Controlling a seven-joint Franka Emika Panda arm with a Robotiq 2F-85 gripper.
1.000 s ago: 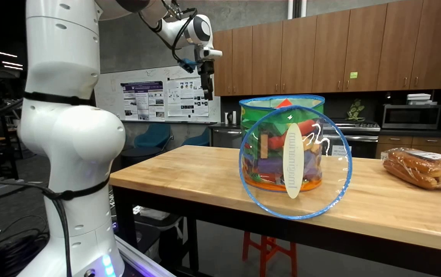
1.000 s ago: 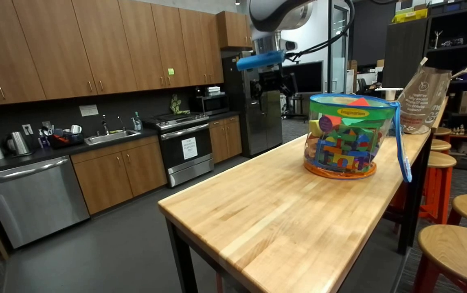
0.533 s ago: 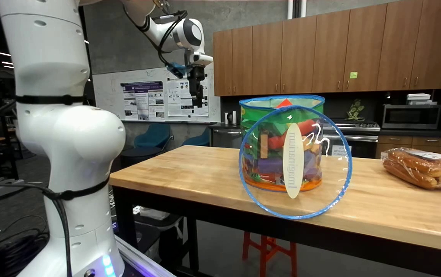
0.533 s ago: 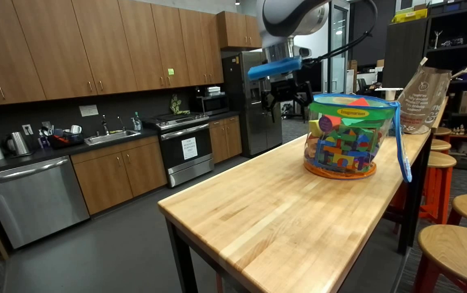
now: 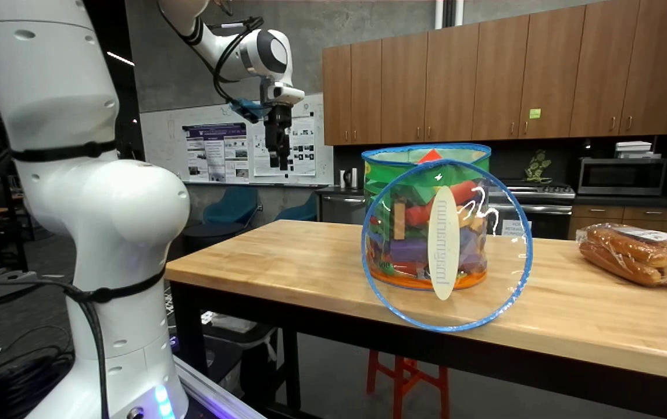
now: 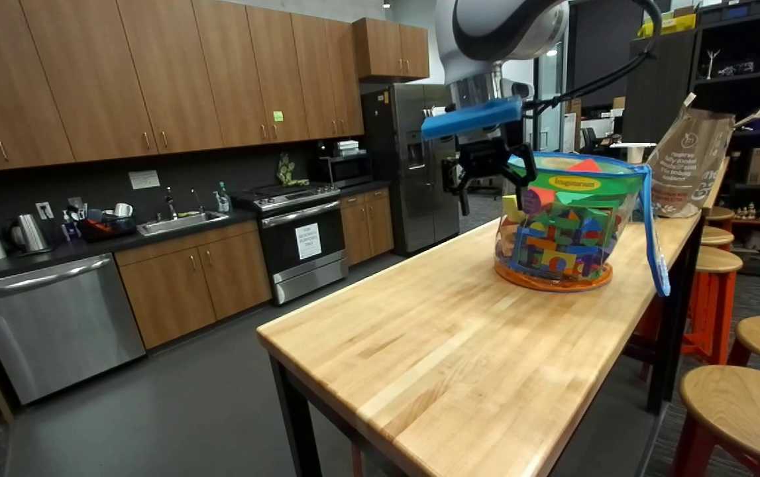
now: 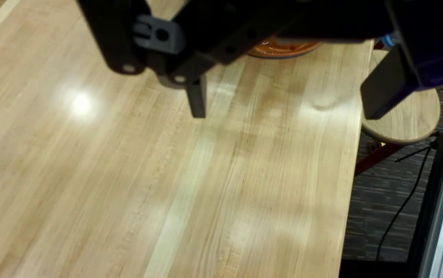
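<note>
My gripper (image 6: 493, 201) hangs in the air above the wooden table (image 6: 433, 344), fingers wide apart and nothing between them. In the wrist view the black gripper (image 7: 283, 108) comes in from the top, over bare tabletop. Nearest to it is a clear round bag (image 6: 552, 242) with a green band, full of colourful blocks; in an exterior view one finger overlaps its rim, with no contact evident. Elsewhere the gripper (image 5: 279, 163) shows well left of the bag (image 5: 381, 180). The bag's blue-edged clear lid (image 5: 443, 244) hangs open over the table edge. Only its orange base (image 7: 283, 49) shows in the wrist view.
A packet of bread (image 5: 638, 253) lies on the table to the right of the bag. A brown paper sack (image 6: 691, 162) stands farther along. Wooden stools (image 6: 747, 411) line one long side. Kitchen cabinets and a stove (image 6: 303, 242) stand across the floor.
The arm has swung away from the bag and lowered: leftward and down in an exterior view, rightward and down in the opposite one. The jaws stayed apart. Bag and lid have not moved.
</note>
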